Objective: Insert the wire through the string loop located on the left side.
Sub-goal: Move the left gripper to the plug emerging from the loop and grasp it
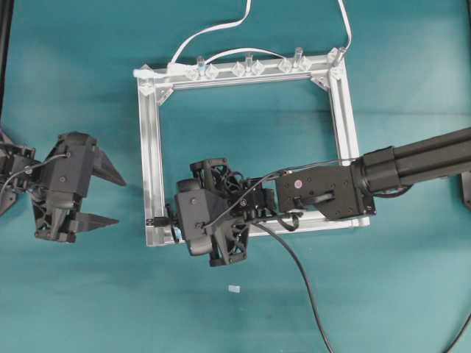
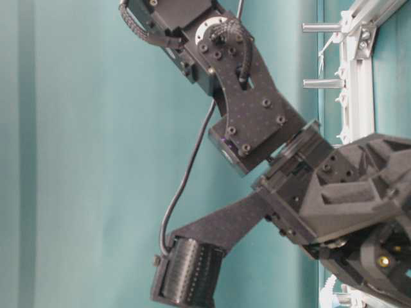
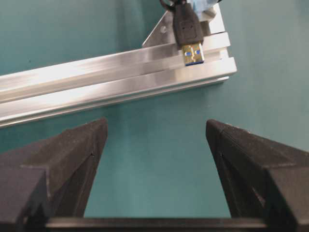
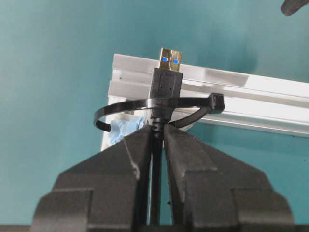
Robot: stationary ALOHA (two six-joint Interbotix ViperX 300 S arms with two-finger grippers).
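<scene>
My right gripper is shut on the black wire just behind its plug. The plug pokes through the thin dark string loop, whose strap crosses the plug's base; a light-blue tag sits at the loop's foot. This is at the front left corner of the aluminium frame, where the right gripper reaches across. In the left wrist view the plug lies over the frame rail, its metal tip toward me. My left gripper stands open and bare just left of the frame, also seen from overhead.
Metal pegs line the frame's far rail, with white cables running off the back. The wire's slack trails toward the front right. A small white scrap lies on the teal table in front of the frame.
</scene>
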